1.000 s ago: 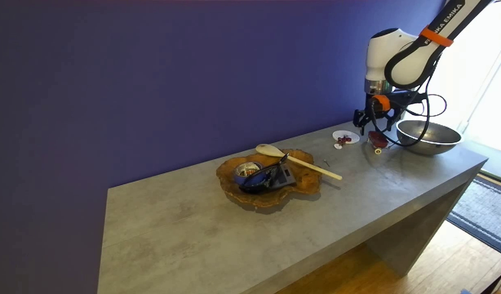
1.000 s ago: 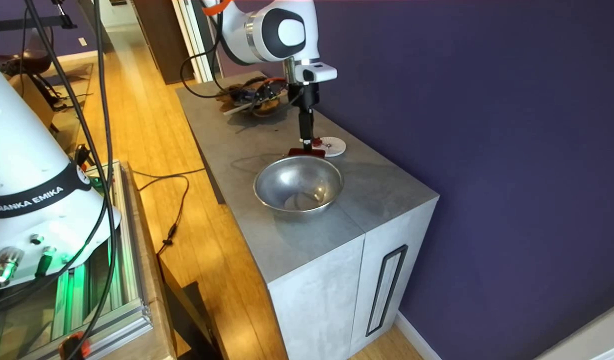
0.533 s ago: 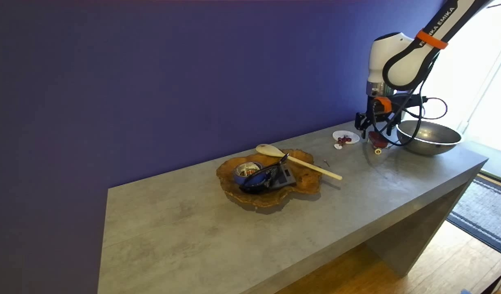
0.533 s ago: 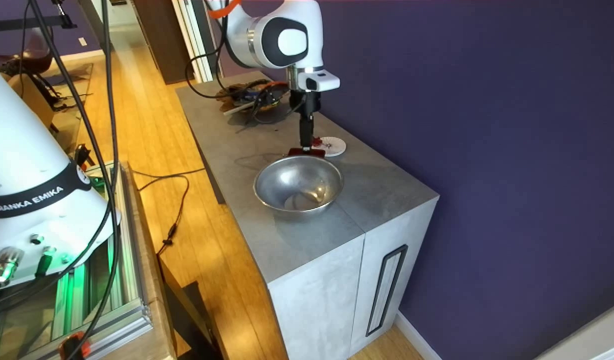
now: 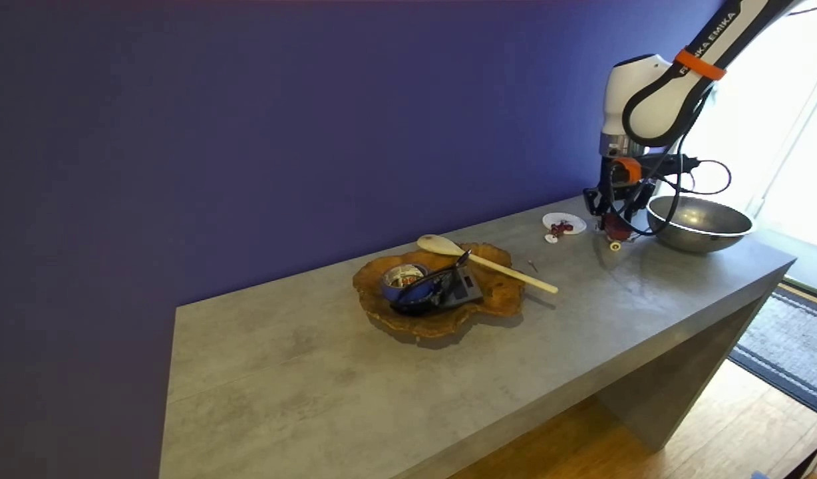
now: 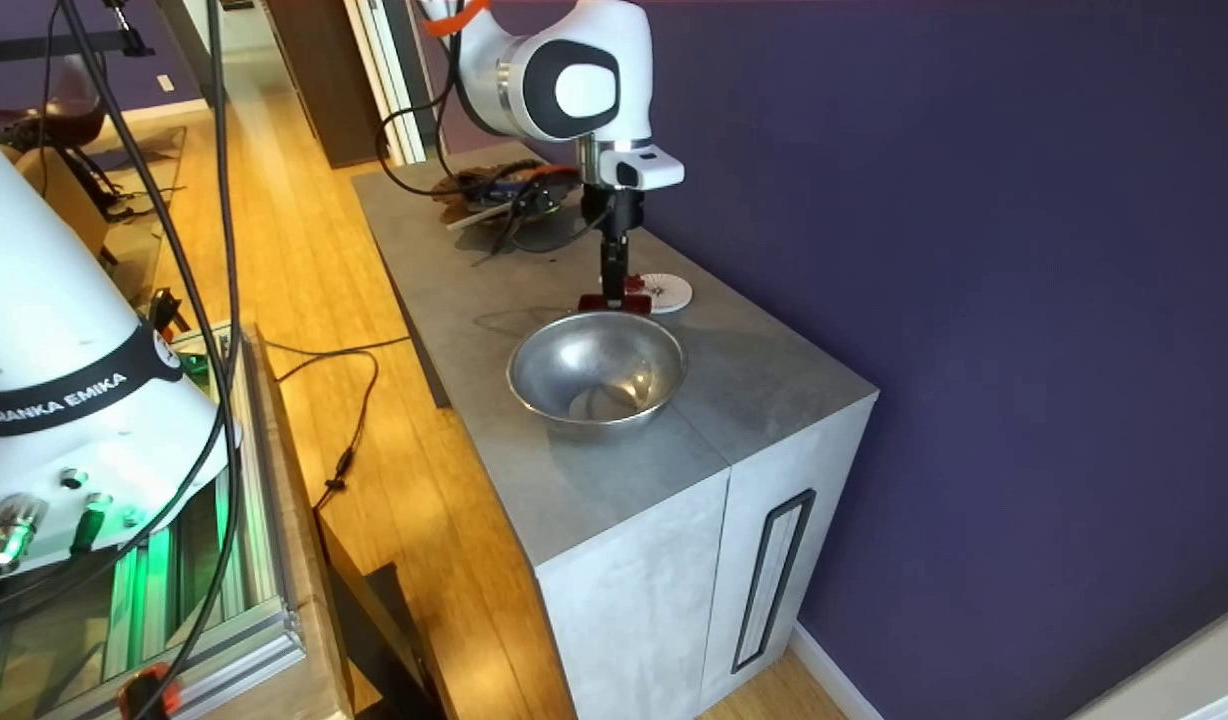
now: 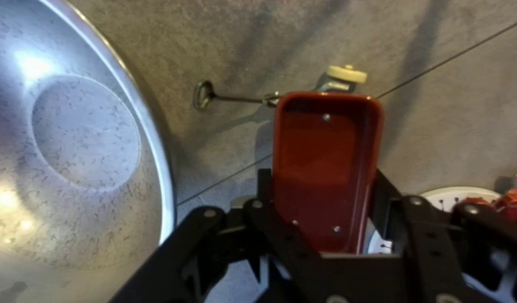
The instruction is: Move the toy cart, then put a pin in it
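One dark red toy cart (image 7: 328, 160) appears to rest on the grey tabletop (image 5: 315, 372), bed upward, small fasteners (image 7: 326, 117) showing inside. The gripper (image 7: 323, 183) stands astride it, spaced at the cart's width, its fingers (image 7: 265, 185) against both long sides near mid-length. Contact shows on each side; firmness of hold cannot be determined. Judged step: the grasp preceding the move. No pin is visible in the cart.

A cream wheel (image 7: 347, 74) shows past one end. Near a corner of that end a wire pull handle (image 7: 237, 99) seems to join, reaching toward the steel bowl (image 7: 85, 139) but apart from it. On the opposite side lies a white round dish (image 5: 563, 217) with red items (image 5: 560, 228) at its edge, type undetermined. Farther off, in an exterior view, a thin pin-like item (image 5: 532, 265) lies near a wooden spoon (image 5: 491, 265); too small to confirm.

Risks noted. The handle could hook the bowl's rim if the cart travels that way. Light finger pressure could let the smooth walls slip, and the cart could then roll. A sideways sweep toward the dish could knock it.
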Motion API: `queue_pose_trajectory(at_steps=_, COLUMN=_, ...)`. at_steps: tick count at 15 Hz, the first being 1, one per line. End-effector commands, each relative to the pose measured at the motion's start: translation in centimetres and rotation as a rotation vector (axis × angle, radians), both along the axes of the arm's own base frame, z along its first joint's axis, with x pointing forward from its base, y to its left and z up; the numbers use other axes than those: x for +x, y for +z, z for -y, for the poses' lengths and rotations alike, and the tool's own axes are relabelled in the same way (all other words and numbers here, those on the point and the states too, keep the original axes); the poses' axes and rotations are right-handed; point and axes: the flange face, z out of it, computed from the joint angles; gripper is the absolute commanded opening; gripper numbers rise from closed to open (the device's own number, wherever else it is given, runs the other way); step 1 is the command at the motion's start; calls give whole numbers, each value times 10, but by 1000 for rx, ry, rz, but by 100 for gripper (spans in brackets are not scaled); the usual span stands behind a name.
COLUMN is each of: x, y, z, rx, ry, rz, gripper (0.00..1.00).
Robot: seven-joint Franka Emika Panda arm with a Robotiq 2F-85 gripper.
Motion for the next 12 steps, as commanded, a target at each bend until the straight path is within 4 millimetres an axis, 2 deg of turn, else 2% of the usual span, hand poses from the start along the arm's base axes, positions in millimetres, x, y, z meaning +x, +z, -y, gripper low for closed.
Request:
queue_pose_trajectory(at_steps=1, x=-7, y=17, z=1, rx=28, ry=35, rz=28, gripper=30)
queue_pose_trajectory(at_steps=6, x=-34, y=54, z=-21, rx=17, ry=231, rz=21, gripper=30)
queue_pose_trajectory(at_steps=12, x=-65, y=77, z=-74, rx=-39, ry=556, rz=-67, gripper=30)
